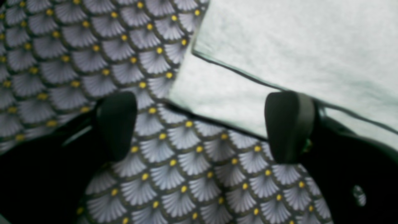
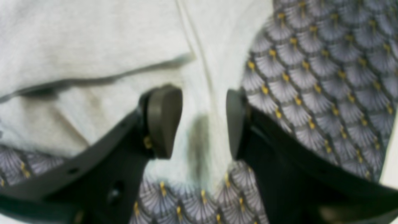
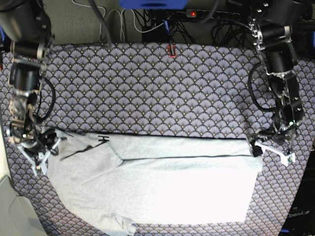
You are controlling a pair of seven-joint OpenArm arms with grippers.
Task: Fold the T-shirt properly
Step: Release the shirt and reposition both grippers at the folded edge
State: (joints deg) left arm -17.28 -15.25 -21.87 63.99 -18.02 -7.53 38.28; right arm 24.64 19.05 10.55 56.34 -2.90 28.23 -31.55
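A: T-shirt (image 3: 162, 182) location? Quick.

B: Flat on the purple fan-print tablecloth (image 3: 147, 88) covering the worktop, near half. Near half is folded over toward the far long edge, giving a straight fold line. One sleeve sticks out at the base view's left; the bottom hem is at that view's right.

A: Pincers?

B: Left pincer (image 1: 202, 127) is spread wide and holding nothing. It hovers at the hem corner, with bare tablecloth between its pads. Right pincer (image 2: 203, 123) has its jaws apart too, also empty, straddling a strip of shirt fabric by the sleeve end.

A: Handling?

B: Looks like soft, light cotton, totally limp. I'd expect it to sag and drape from wherever it's pinched, and to drag on the cloth underneath. Not fragile, not slippery.

A: Where to grab?

B: Probably corners or edges. Pinch both layers at the folded corner so the fold doesn't open up. The far long edge isn't folded yet, so I'd take its two ends, one pincer each.
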